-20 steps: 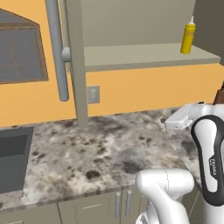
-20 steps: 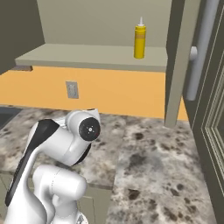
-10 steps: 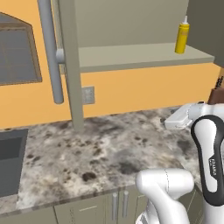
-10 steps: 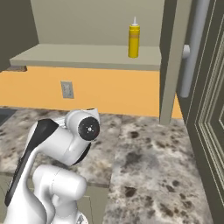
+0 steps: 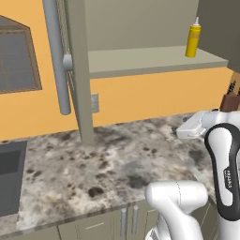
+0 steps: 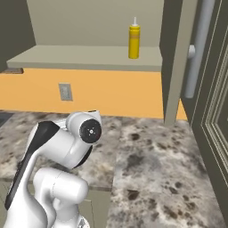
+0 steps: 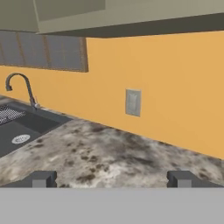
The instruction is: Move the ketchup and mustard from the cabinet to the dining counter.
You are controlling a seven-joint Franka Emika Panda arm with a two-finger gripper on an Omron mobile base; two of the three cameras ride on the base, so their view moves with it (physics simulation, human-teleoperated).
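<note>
Mustard: yellow squeeze bottle, thin white nozzle, upright near shelf front edge in open cabinet. Claw: jaws wide, holding nothing, above counter.

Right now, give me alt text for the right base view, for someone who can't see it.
A yellow squeeze bottle of mustard with a pointed white nozzle stands upright on the shelf of the open olive-grey wall cabinet, above an orange wall. Below lies a speckled granite counter, with the white robot arm folded at lower left.

A kitchen: sink, granite counter, cabinet.
</note>
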